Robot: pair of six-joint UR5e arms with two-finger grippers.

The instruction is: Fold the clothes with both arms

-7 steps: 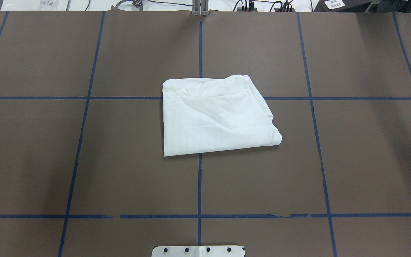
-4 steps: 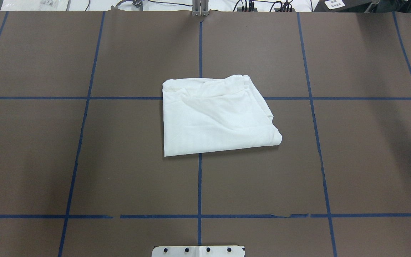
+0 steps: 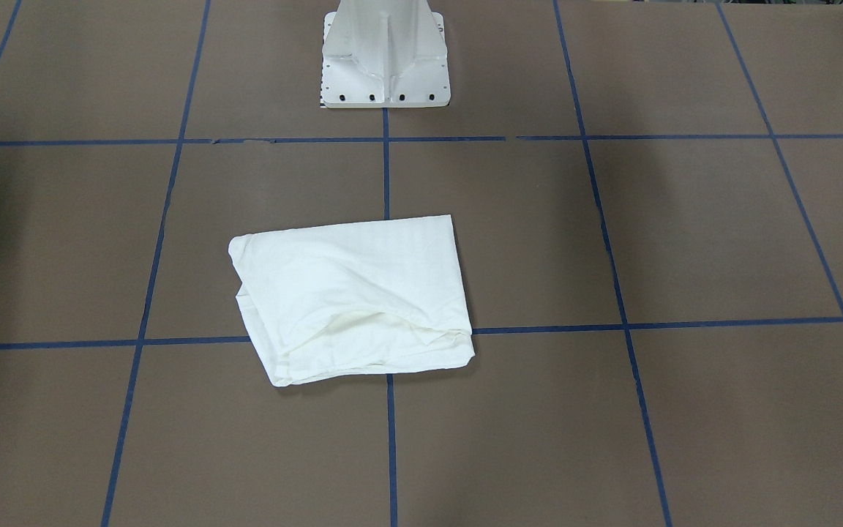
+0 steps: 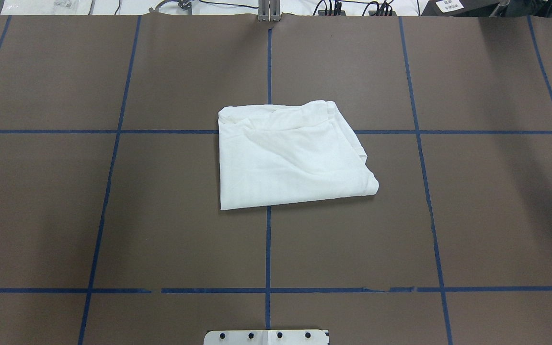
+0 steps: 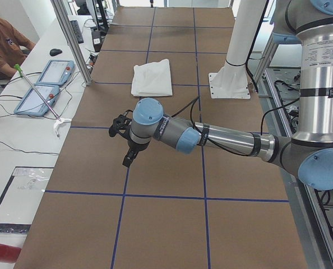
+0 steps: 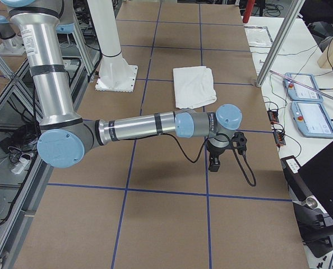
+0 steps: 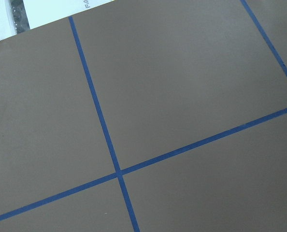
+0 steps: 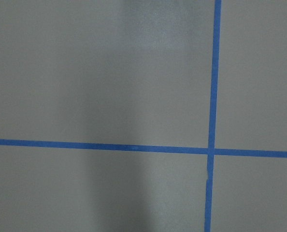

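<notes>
The white shirt (image 4: pixel 290 158) lies folded into a flat, roughly four-sided packet, plain white on its upper face with soft creases and no print showing. Its long axis runs across the surface (image 4: pixel 161 230) from the robot's left to its right. The left edge is straight and crisp, and the near edge slants slightly away from the robot toward a rounded right corner. The loose, layered edge with a shallow gaping fold faces the far side, away from the robot. The packet sits at the middle of the surface, over the crossing of the blue tape lines (image 4: pixel 268 249), straight out from the white pedestal (image 3: pixel 385 58). Nothing touches it. The left arm (image 5: pixel 228 140) reaches out high over the robot's left end, its left pincer (image 5: pixel 128 157) well apart from the shirt. The right arm (image 6: pixel 138 128) mirrors it at the other end with the right pincer (image 6: pixel 214 162). I cannot tell whether either pincer is spread or pressed together.
</notes>
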